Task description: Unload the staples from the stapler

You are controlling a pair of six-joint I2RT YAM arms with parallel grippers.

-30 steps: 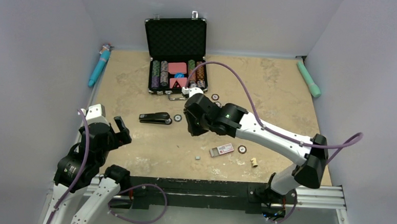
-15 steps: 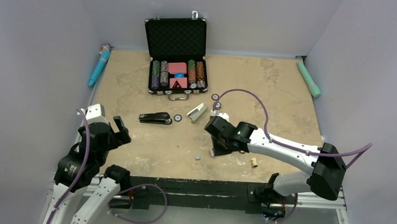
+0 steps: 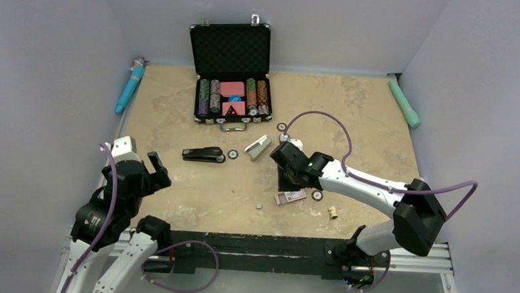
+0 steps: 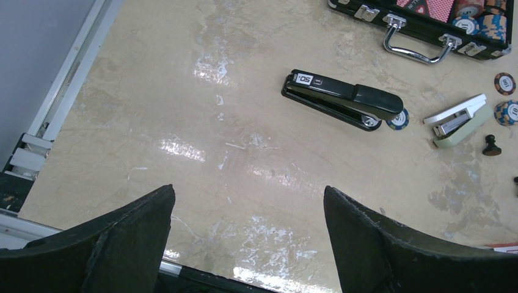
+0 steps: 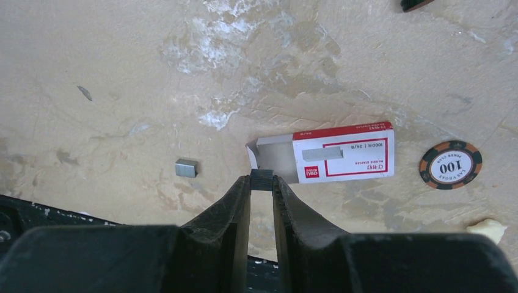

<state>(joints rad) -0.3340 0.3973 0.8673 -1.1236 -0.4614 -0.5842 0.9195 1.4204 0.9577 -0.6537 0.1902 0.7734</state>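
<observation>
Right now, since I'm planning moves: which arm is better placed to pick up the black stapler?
Left: the left end effector is open and nearer the stapler; the right end effector pinches a small piece by the box.

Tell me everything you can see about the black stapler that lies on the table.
The black stapler is slim and long, with a glossy, plastic-looking body and a small white label at one end. It lies closed on the beige table, in front of the open chip case. A blue-and-white poker chip sits right at its other end, seemingly touching it. Nothing else touches it.
</observation>
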